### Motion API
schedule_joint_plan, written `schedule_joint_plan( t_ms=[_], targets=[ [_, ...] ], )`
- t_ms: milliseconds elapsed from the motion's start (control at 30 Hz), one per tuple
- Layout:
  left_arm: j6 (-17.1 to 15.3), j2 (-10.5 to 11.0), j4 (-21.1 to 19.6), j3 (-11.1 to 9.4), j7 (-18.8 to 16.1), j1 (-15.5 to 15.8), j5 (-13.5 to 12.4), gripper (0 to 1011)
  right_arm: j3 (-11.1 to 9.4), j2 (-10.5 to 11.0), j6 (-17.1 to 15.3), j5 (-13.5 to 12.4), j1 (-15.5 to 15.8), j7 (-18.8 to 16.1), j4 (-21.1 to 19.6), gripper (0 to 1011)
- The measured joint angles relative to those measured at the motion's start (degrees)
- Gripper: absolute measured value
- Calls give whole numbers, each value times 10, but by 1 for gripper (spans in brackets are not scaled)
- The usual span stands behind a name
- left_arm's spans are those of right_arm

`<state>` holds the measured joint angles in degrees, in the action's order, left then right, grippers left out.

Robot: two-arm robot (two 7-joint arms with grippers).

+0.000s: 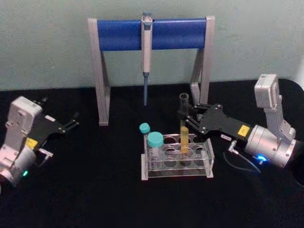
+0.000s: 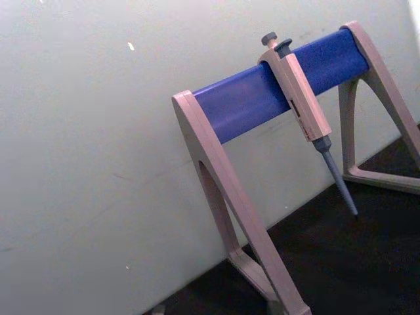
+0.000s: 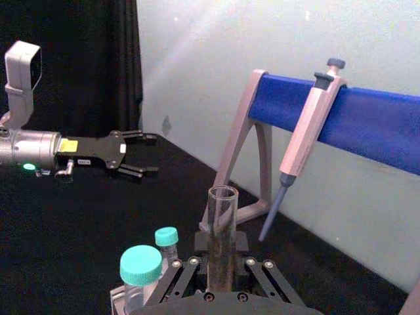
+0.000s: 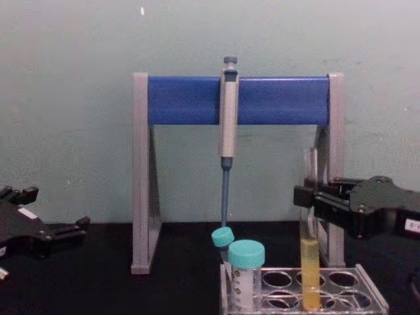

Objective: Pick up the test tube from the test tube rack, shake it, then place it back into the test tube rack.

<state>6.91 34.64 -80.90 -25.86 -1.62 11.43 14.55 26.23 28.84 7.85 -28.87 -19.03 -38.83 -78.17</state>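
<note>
Test tube in rack, right claw gripping; left claw parked aside

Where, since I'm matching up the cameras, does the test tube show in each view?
Head: tube right of centre, standing in the rack, between the right gripper's fingers.
Chest: tube lower right, in the rack.
Right wrist: tube bottom centre.
Left wrist: looks at the stand.
Shared landmark: the pipette hanging on the stand.
</note>
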Motion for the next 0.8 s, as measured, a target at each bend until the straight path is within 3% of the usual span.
schedule_joint_plan(
  t_ms=[800],
  targets=[
    [0,0,0,0,0,0,0,1001,10,-6,-18,12,-6,4,16,229]
  ],
)
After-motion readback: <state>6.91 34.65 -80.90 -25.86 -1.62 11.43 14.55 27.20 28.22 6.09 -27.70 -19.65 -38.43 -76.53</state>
